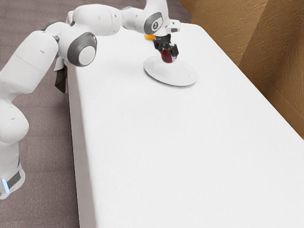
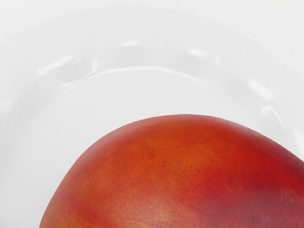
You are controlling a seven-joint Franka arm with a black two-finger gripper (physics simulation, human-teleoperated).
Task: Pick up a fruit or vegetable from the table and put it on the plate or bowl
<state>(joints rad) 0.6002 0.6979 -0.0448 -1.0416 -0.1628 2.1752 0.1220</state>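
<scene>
A red-orange fruit [image 1: 167,57], round and speckled like a mango or nectarine, hangs just above the white plate [image 1: 176,75] at the far end of the table. My black gripper [image 1: 166,53] is shut on the fruit, one finger on each side, over the plate's back-left part. In the wrist view the fruit [image 2: 190,175] bulges up large under my hand, with the plate's glossy rim [image 2: 142,52] curving behind it.
An orange object [image 1: 149,36] lies partly hidden behind my wrist at the table's far edge. The white table [image 1: 180,152] stretches wide toward the front. Brown walls [image 1: 266,42] stand along the exterior view's right.
</scene>
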